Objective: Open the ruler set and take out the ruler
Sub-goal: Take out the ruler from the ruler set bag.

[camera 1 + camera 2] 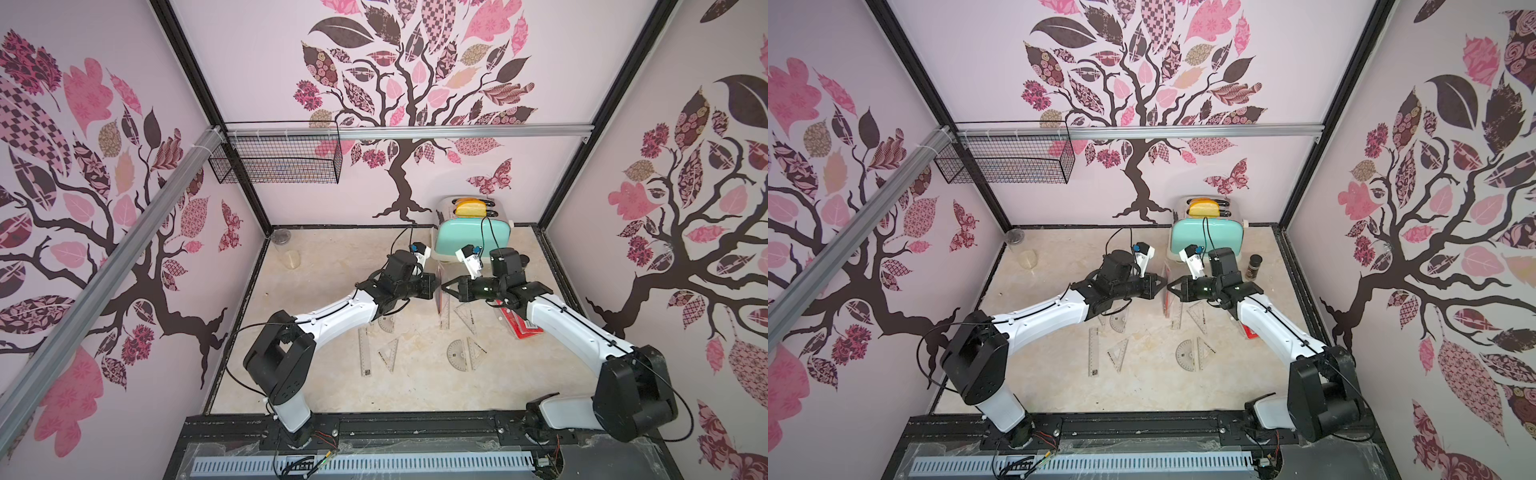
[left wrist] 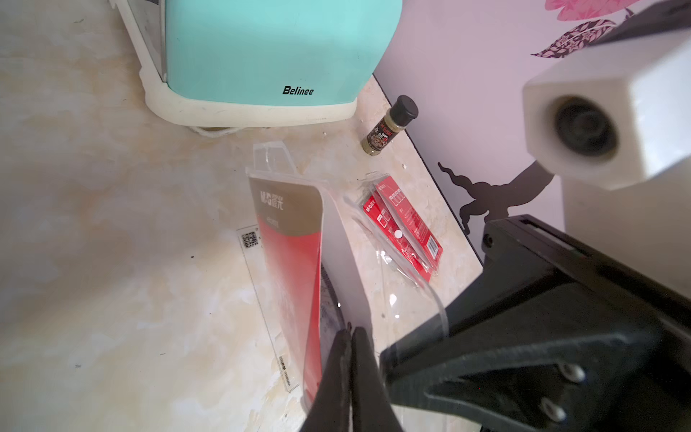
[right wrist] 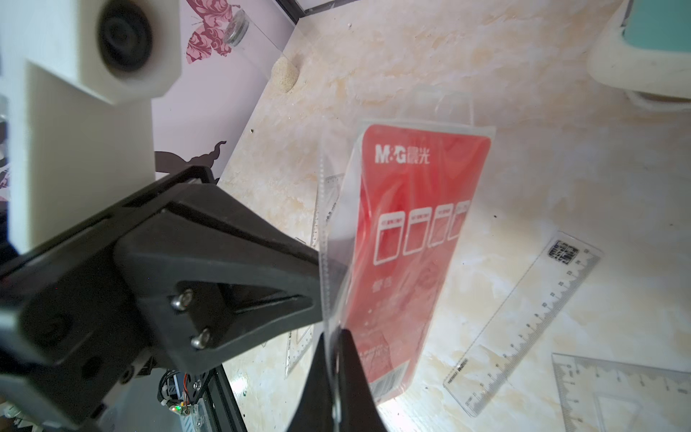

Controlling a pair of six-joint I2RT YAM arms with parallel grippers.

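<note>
Two pinches on one pouch: left gripper [image 2: 349, 333] clamped shut on the card side of the ruler set [image 3: 418, 232], right gripper [image 3: 332, 336] clamped shut on the clear film edge opposite. Held upright in mid-air between them, over the middle of the tabletop [image 1: 415, 386] and just in front of the toaster [image 1: 471, 239]. Looks feather-light and floppy, thin clear plastic around a red card [image 3: 422, 187], so probably slippery and quick to buckle or twist instead of opening cleanly. Film bowing away from the card a bit in the left wrist view. Best held right at the lip, one wall per side, then peeled apart slowly; worth keeping off the card itself or risk squeezing the mouth closed. Can't tell whether a ruler sits inside. Readable bits: "M&G" plus Chinese characters in white on the red front, same logo on the grey band of the other face, "Belinee" in black on the mint toaster. Also around: a second red packet [image 2: 402, 228] with M&G on it lying flat near the wall, a spice bottle [image 2: 389, 127] standing near the toaster, a loose ruler [image 3: 523, 329] with a QR code and a set square [image 3: 617, 392] flat on the tabletop below.
</note>
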